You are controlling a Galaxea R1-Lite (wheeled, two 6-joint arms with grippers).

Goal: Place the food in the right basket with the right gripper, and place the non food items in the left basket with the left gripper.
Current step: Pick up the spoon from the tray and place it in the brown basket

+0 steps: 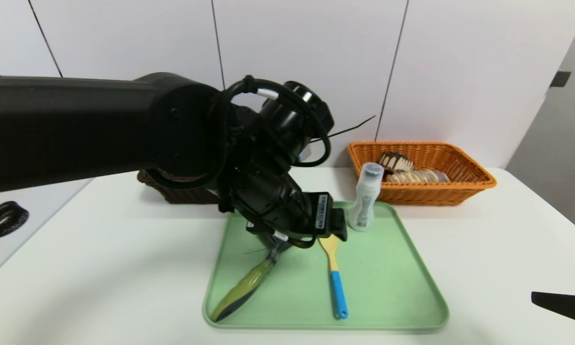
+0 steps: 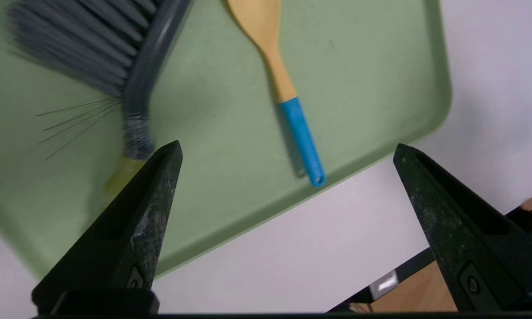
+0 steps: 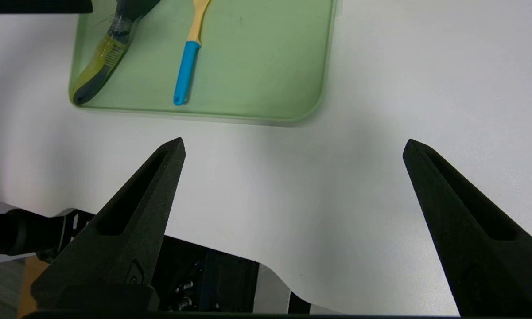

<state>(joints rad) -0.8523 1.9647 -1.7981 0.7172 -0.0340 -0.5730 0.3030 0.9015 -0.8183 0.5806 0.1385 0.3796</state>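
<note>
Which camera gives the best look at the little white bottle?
The head view: it shows the white bottle whole, upright near the tray's far edge. Neither wrist view shows any of it.

The left arm reaches inward, its wrist angled down — the left claw [image 2: 288, 150] open and empty. The right claw [image 3: 294, 141] hangs over the worktop [image 3: 359, 177] — also wide open.

In the head view's lower right, free passage is offered over the tray [image 1: 392, 287]. Further right, bare table [image 1: 488, 258] is left. At centre, the way is blocked by the left arm [image 1: 186, 124]; just beside its gripper [image 1: 301, 230], the bottle [image 1: 365, 199] is stood upright.
</note>
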